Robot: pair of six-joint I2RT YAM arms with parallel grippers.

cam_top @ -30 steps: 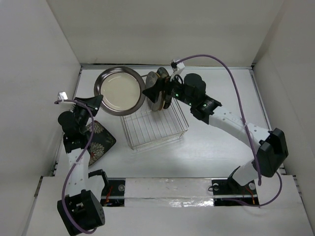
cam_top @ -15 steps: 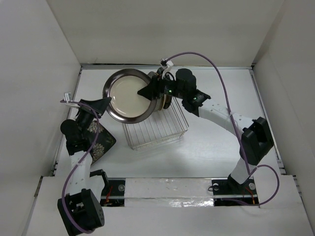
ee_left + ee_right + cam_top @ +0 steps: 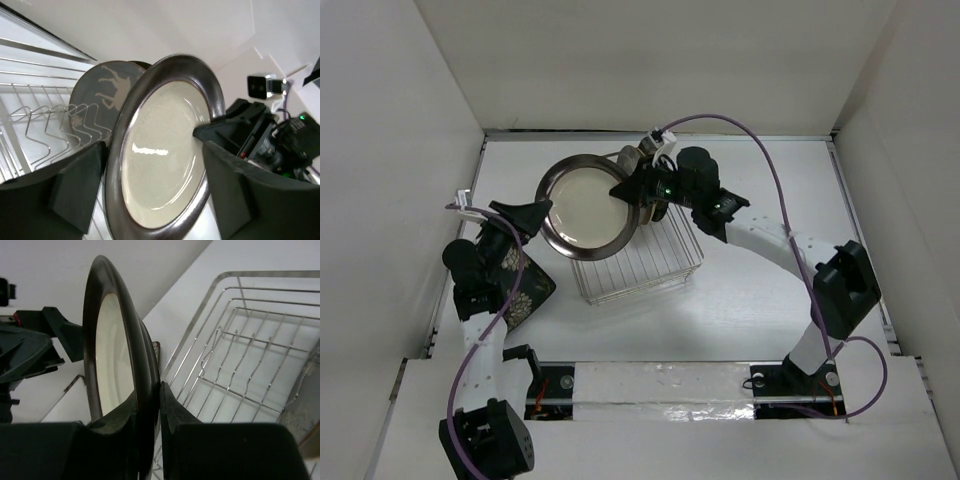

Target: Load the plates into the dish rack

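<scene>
A silver-rimmed cream plate hangs tilted over the left end of the dish rack. My right gripper is shut on its right rim, and the wrist view shows the rim pinched between the two fingers. My left gripper stands open at the plate's left rim. In the left wrist view the plate lies between the spread fingers, which do not press on it. A dark grey plate with a white motif stands upright in the rack. A dark patterned plate lies on the table under the left arm.
The rack's upright wire prongs stand bare in front of the held plate. White walls close in the table on the left, right and back. The right arm's purple cable arcs over the back right.
The plate has moved right and nearer, over the rack's left end. My left gripper has let go of its rim and opened. My right gripper has closed on the right rim.
</scene>
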